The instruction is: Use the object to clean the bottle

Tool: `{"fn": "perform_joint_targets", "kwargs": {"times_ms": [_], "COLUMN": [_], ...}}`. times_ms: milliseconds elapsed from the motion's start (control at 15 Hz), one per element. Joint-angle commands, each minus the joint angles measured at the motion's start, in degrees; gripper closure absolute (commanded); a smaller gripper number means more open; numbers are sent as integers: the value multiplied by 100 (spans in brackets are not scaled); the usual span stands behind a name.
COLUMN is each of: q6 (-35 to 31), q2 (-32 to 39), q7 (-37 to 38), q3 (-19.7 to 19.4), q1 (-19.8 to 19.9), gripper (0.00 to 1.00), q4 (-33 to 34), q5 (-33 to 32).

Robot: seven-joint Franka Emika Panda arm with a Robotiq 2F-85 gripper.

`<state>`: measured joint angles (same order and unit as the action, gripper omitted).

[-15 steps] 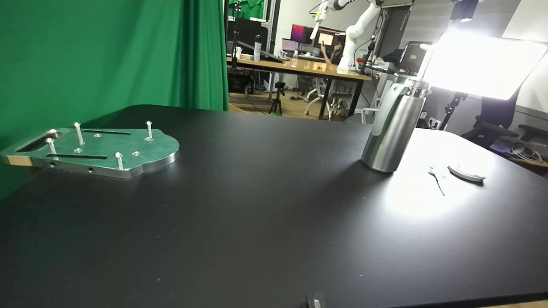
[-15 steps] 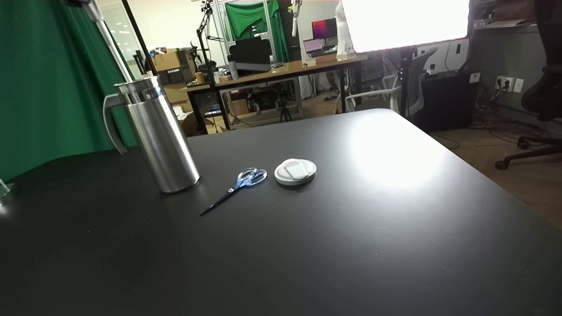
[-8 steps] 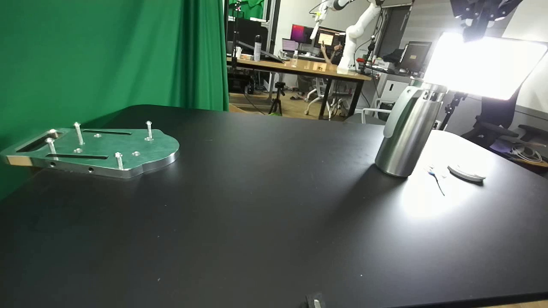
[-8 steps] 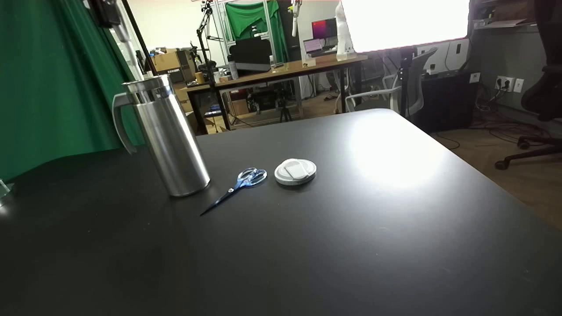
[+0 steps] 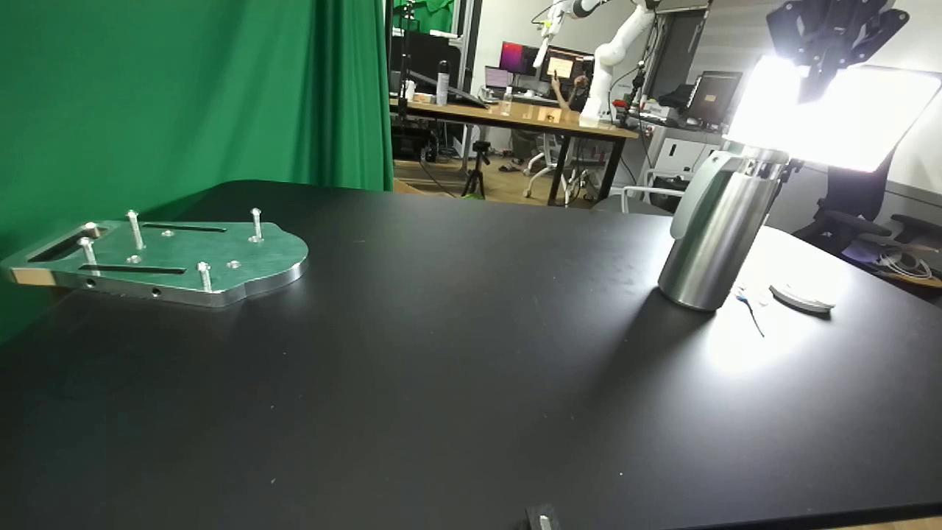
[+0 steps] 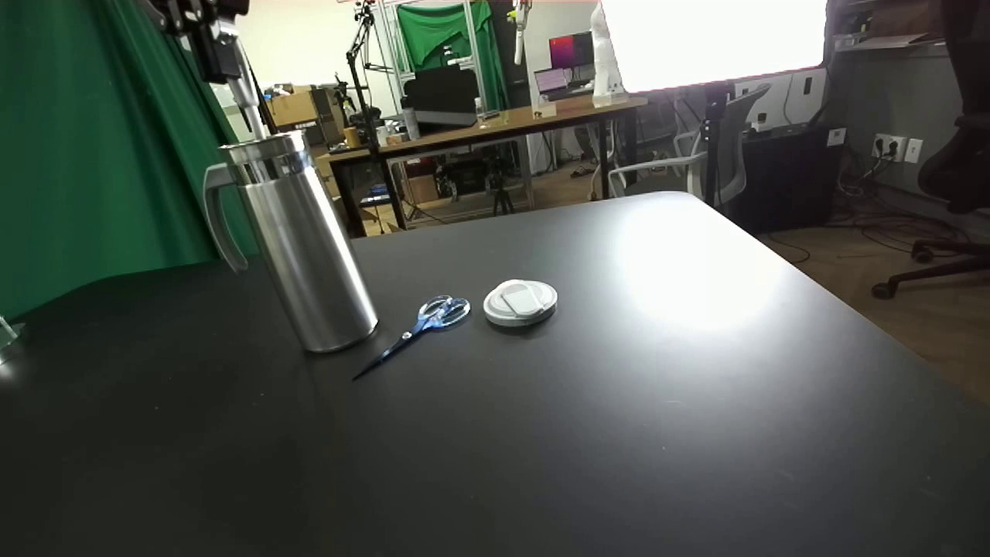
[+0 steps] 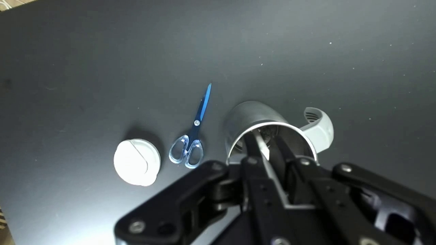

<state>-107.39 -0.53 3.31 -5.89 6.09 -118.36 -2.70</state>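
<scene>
Gripping a slender, silvery-white rod [image 6: 247, 97] in a jointed black gripper [image 7: 265, 137], with its jaws drawn narrow about the shaft. Reaching down with that rod through the open mouth of a tall, brushed-silver metal bottle [image 6: 305, 259], fitted with a curved, light-grey handle [image 7: 320, 132]. Unable to tell the depth inside or the shape of the lower end. In an exterior view, hardly able to make out the rod against a glaring white light panel [image 5: 868, 121].

On a smooth black worktop [image 6: 619, 433], can see the bottle standing flat on its base in both exterior views. Just beside that base, slightly apart, can see a closed pair of scissors [image 7: 195, 129] with dark, blue-tinged blades and clear, bluish loops, lying flat. Past the loops, near but apart, noting a flat, round white lid [image 7: 136, 161] resting on the worktop.

Well away from these, in an exterior view, can see a flat greenish metal plate [image 5: 199, 246] set with upright silver pegs [image 5: 136, 232], near a hanging green curtain [image 5: 184, 96]. Beyond the far edge of the worktop, can make out a wooden-topped table [image 5: 537, 121] with a white robot arm [image 5: 601, 85] at one end.
</scene>
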Motion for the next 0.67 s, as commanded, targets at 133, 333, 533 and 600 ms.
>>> {"fn": "perform_joint_targets", "kwargs": {"times_ms": [133, 333, 533, 600], "q6": [264, 449, 593, 687], "q2": [-94, -371, -706, -813], "q7": [-50, -87, -129, -190], "q3": [34, 106, 201, 233], "q1": [-40, -112, -188, -213], "gripper": [96, 96, 96, 96], "q4": [195, 186, 158, 169], "q5": [-42, -122, -214, -204]}}
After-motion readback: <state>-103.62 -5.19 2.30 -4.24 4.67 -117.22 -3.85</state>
